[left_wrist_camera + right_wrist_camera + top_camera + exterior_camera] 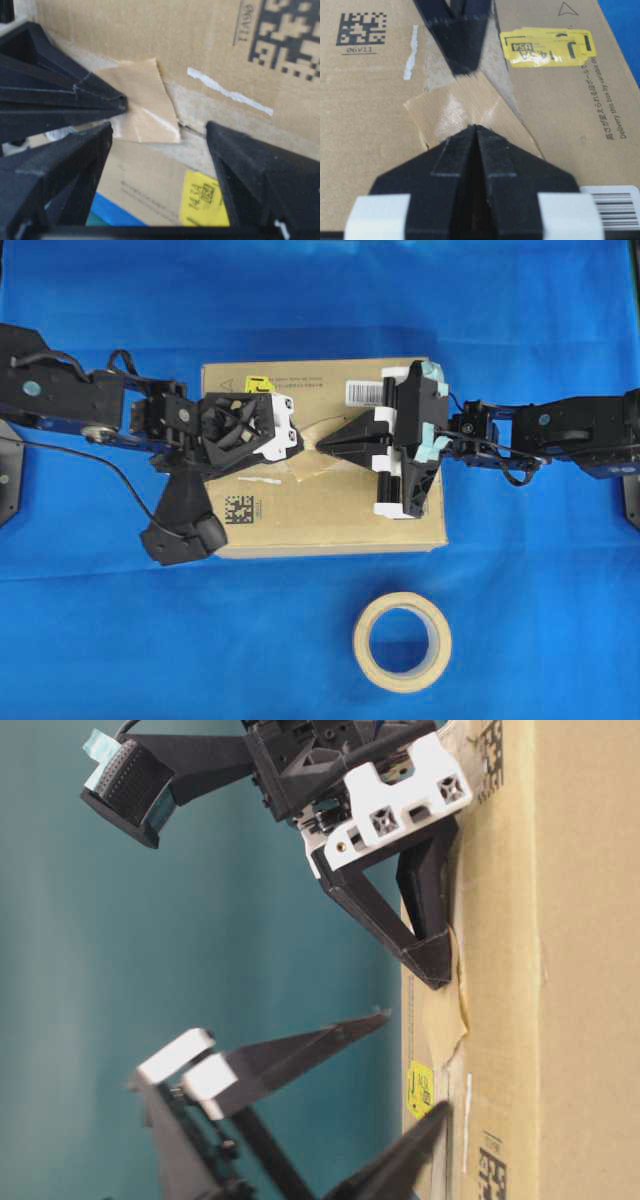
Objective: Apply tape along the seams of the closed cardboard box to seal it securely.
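Blue cloth, tape roll beside cardboard box

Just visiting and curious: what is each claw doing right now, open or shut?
Left gripper: open, holding nothing.
Right gripper: shut, tip pressing on the tape.

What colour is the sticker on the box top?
Yellow sticker with black print, clearest in the right wrist view.

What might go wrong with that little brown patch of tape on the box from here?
The small tan-brown paper tape piece lies skewed across the thin dark seam of the large brown cardboard box, so it may seal crooked. One corner looks lifted; it could crease or peel. The right gripper, jaws shut, presses one end; lifting away might drag the tape along.
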Controlling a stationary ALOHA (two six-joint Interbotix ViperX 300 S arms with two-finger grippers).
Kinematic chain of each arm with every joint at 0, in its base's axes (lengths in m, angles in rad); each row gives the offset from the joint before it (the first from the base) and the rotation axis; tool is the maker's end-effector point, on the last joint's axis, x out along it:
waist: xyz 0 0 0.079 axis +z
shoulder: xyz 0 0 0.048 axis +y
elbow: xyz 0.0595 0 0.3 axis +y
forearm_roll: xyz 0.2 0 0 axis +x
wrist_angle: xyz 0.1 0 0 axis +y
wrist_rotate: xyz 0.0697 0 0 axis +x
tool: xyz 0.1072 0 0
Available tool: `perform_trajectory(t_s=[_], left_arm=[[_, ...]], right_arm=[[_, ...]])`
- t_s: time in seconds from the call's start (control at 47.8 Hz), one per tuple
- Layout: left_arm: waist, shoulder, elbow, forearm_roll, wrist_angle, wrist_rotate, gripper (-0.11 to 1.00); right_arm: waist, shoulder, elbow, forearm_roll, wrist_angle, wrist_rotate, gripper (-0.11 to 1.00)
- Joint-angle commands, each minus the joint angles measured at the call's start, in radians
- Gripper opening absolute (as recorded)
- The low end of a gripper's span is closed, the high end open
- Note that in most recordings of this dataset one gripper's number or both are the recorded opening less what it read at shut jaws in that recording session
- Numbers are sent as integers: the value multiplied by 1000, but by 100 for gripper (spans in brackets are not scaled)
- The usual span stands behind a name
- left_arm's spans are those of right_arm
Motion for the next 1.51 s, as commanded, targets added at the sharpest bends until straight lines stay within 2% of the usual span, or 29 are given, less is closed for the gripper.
perform_trajectory(t_s=[0.0, 0.105, 0.23, 0.335, 0.523, 0.627, 0.711, 0.836, 0.962, 1.338, 1.484], left_arm=[[-6, -55, -2, -9, -64, -8, 72], [-18, -84, 35, -18, -184, -38, 72], [-35, -112, 72, -21, -311, -158, 70], [-37, -118, 91, -21, -385, -359, 63], [-38, -92, 98, -18, -434, -732, 42], [-37, -69, 101, -17, -449, -861, 31], [-35, -46, 104, -17, -463, -930, 23], [-31, 3, 107, -17, -483, -985, 12], [-31, 46, 106, -17, -499, -992, 3], [40, 101, 109, -20, -595, -996, 2], [48, 120, 109, -20, -597, -1002, 2]], right_arm=[[2, -8, 2, 3, 6, -2, 1], [2, -12, 5, 2, 3, -2, 1], [3, -18, 8, 2, 5, -2, 1], [3, -28, 14, 2, 0, -2, 1], [2, -52, 26, 2, -38, -2, 1], [2, -54, 28, 3, -74, -2, 1], [-3, -54, 28, 3, -94, -2, 1], [-8, -52, 25, 3, -106, -2, 1], [-12, -48, 20, 3, -106, -3, 1], [-14, -35, 11, 3, -109, -5, 1], [-14, -20, -3, 3, -114, -5, 1]])
